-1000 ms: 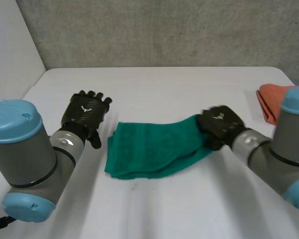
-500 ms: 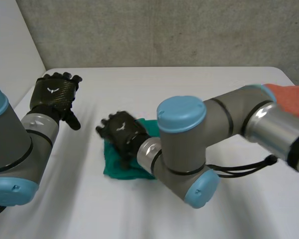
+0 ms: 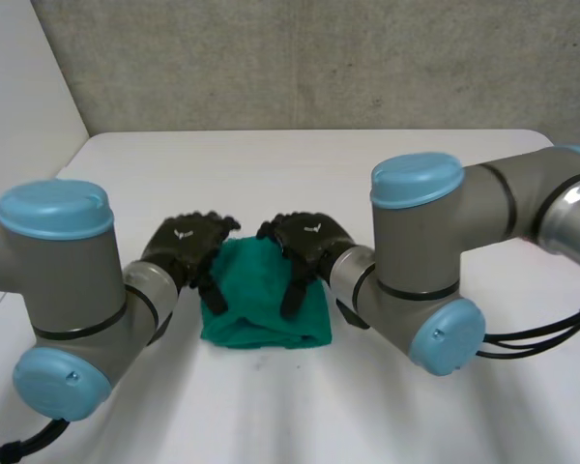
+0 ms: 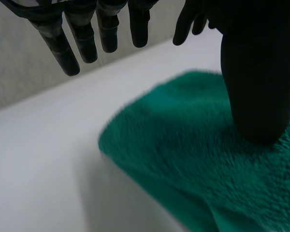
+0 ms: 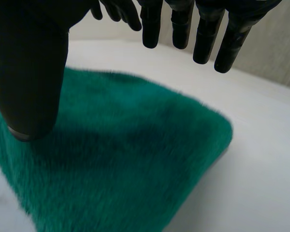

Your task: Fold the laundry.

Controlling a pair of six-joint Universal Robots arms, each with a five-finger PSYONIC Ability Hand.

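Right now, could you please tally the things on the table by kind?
Towel: 1, green
Robot hands: 2, left hand and right hand, both black
Total: 3

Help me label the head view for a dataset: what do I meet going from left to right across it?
left arm → left hand → towel → right hand → right arm
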